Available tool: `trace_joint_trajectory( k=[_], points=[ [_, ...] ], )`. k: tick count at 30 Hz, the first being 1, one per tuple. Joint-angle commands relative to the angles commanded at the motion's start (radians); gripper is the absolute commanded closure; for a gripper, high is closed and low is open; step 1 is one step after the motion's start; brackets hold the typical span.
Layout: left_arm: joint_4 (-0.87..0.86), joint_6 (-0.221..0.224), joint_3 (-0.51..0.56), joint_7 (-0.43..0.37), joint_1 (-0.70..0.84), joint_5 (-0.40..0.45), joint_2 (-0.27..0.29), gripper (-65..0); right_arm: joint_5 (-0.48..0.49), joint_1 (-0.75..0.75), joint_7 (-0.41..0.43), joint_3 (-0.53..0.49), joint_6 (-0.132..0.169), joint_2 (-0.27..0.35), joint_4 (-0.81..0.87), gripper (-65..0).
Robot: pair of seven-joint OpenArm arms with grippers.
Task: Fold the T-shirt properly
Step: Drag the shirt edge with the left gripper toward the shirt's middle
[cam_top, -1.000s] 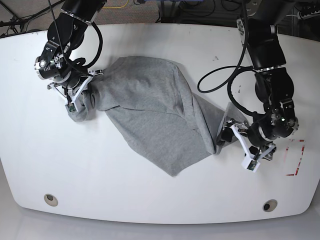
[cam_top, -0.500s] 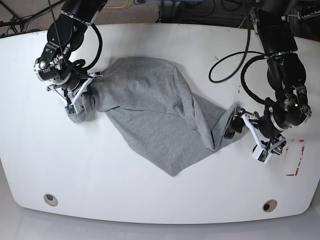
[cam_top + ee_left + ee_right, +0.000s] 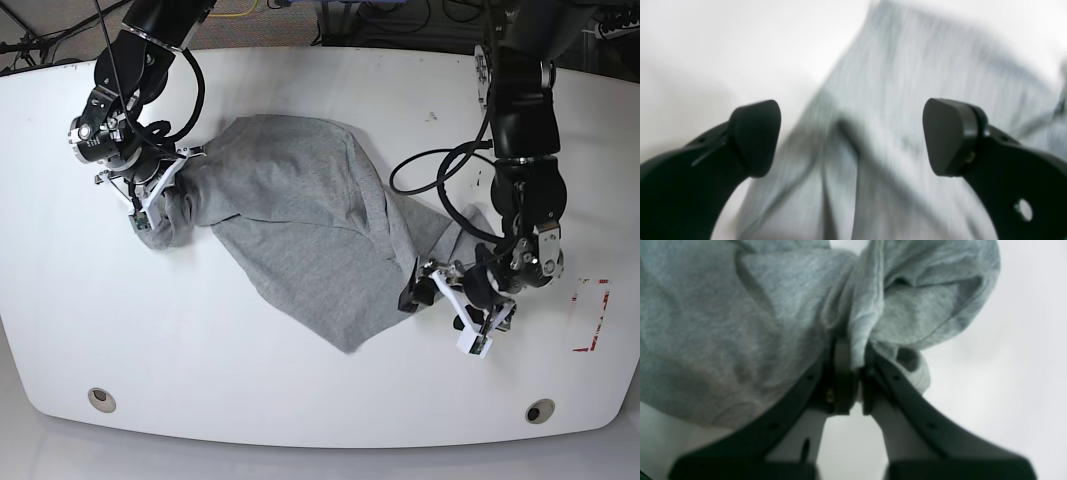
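The heather-grey T-shirt [image 3: 300, 220] lies crumpled in a diagonal band across the white table, with no lettering showing. My right gripper [image 3: 160, 195] is at its upper-left end. In the right wrist view the right gripper [image 3: 855, 373] is shut on a bunched fold of the T-shirt [image 3: 723, 323]. My left gripper [image 3: 425, 285] sits at the shirt's lower-right edge. In the blurred left wrist view the left gripper [image 3: 850, 133] is open, its fingers wide apart, with wrinkled T-shirt [image 3: 880, 100] fabric just beyond them and nothing gripped.
Red tape marks [image 3: 595, 315] sit near the table's right edge. Two round holes [image 3: 100, 398] [image 3: 540, 410] are set along the front edge. A black cable [image 3: 440, 170] loops off the left arm above the shirt's right side.
The left arm swung out to the right, then came back left and lower to the shirt's lower-right edge. The right gripper stayed shut on the shirt's upper-left end.
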Motion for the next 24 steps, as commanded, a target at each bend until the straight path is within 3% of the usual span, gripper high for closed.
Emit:
trace_joint_trajectory(
  k=[4, 13, 20, 24],
  points=[
    [0.017, 0.009, 0.017, -0.097, 0.037, 0.025, -0.003, -65.0, 0.000, 0.000, 0.006, 0.000, 0.000, 0.000, -0.021, 0.0],
    [-0.109, 0.057, 0.044, -0.155, 0.023, 0.074, -0.009, -65.0, 0.003, 0.000, 0.021, 0.000, 0.000, 0.002, -0.029, 0.0],
    [-0.081, 0.051, 0.044, -0.155, 0.032, 0.068, -0.052, -65.0, 0.003, 0.000, 0.025, 0.000, 0.000, 0.000, -0.029, 0.0],
    [-0.005, 0.051, 0.044, -0.115, 0.084, 0.069, -0.058, -65.0, 0.003, 0.000, 0.025, 0.000, 0.000, 0.000, -0.029, 0.0]
  ],
)
